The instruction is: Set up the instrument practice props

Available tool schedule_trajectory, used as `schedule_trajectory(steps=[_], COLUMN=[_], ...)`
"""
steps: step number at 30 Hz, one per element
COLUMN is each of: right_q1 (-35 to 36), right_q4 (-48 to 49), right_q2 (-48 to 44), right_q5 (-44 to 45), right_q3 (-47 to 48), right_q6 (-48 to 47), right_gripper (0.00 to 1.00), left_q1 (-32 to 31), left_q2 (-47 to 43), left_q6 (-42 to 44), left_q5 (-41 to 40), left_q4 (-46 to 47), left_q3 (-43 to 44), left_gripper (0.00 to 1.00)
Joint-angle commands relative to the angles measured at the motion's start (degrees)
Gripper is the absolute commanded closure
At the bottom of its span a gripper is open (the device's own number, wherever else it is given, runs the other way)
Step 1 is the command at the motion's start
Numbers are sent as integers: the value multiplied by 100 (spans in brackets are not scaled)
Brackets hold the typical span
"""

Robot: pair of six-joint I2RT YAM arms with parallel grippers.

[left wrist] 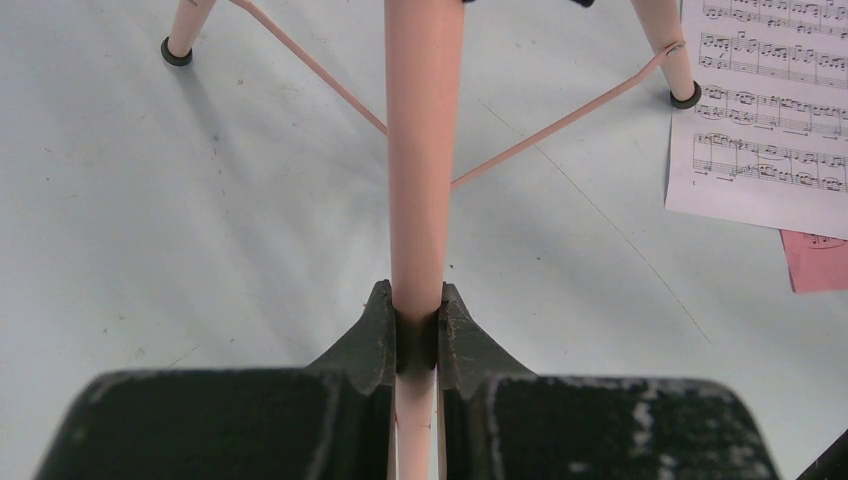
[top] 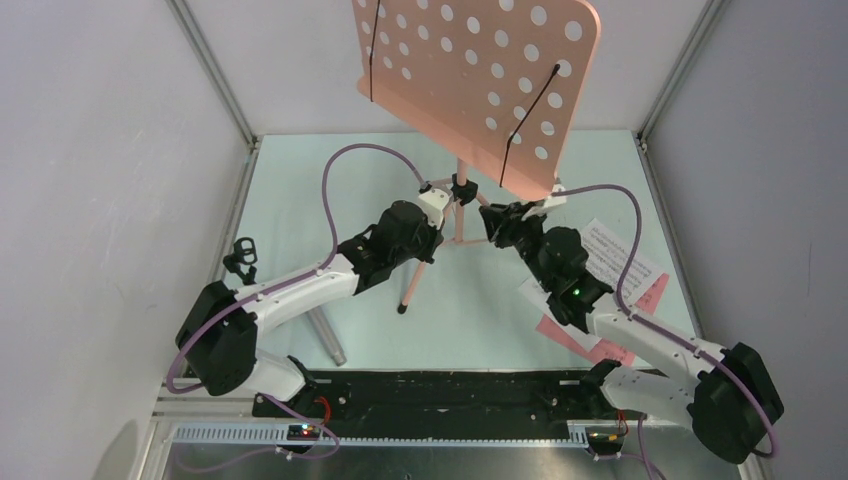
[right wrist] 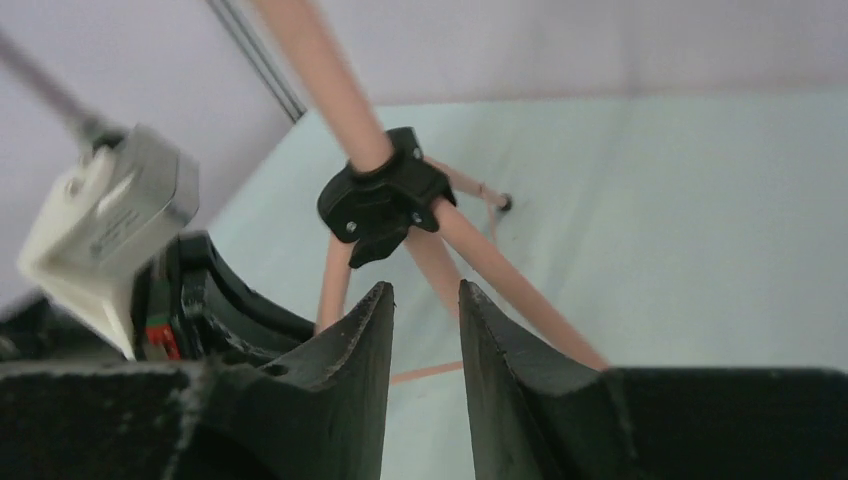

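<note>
My left arm (top: 300, 288) reaches forward and inward, and the left gripper (left wrist: 416, 312) is pinched tight on a tripod leg of the music stand (left wrist: 420, 150). My right arm (top: 640, 335) angles in from the opposite side towards the left wrist. The right gripper (right wrist: 425, 300) has its jaws parted by a narrow gap, gripping nothing.

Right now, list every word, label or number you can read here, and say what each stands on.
Nothing reads clearly.
White sheet-music page: staves and notes only, no legible words.
Pink page: a dark mark, unreadable.
White box in the right wrist view: faint print, blurred.
Music stand: no lettering seen.
</note>
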Motion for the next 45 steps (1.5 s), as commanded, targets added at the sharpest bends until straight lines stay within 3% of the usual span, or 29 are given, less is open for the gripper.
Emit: schedule_trajectory(steps=[1, 4, 15, 23, 35, 45], right_q1=[238, 231, 563, 718, 916, 830], right_q4=[1814, 2254, 2052, 2279, 1804, 1113], right_q2=[43, 97, 638, 870, 1249, 1008], right_q5=[-339, -878, -1006, -889, -680, -880], right_q3=[-388, -559, -249, -17, 285, 277], right_q6=[-3895, -4850, -7297, -7875, -8959, -8947], right_gripper=[64, 60, 51, 49, 53, 48], left_q1=[56, 54, 54, 56, 65, 68], left_q2=[117, 101, 96, 78, 1, 23], left_q6=[173, 167, 172, 164, 158, 163], left_q5=[-247, -266, -275, -287, -315, -310], left_q4=[-794, -793, -799, -807, -804, -796], left_q3=[-26, -31, -30, -50, -59, -46], left_gripper=[100, 100, 100, 100, 100, 100])
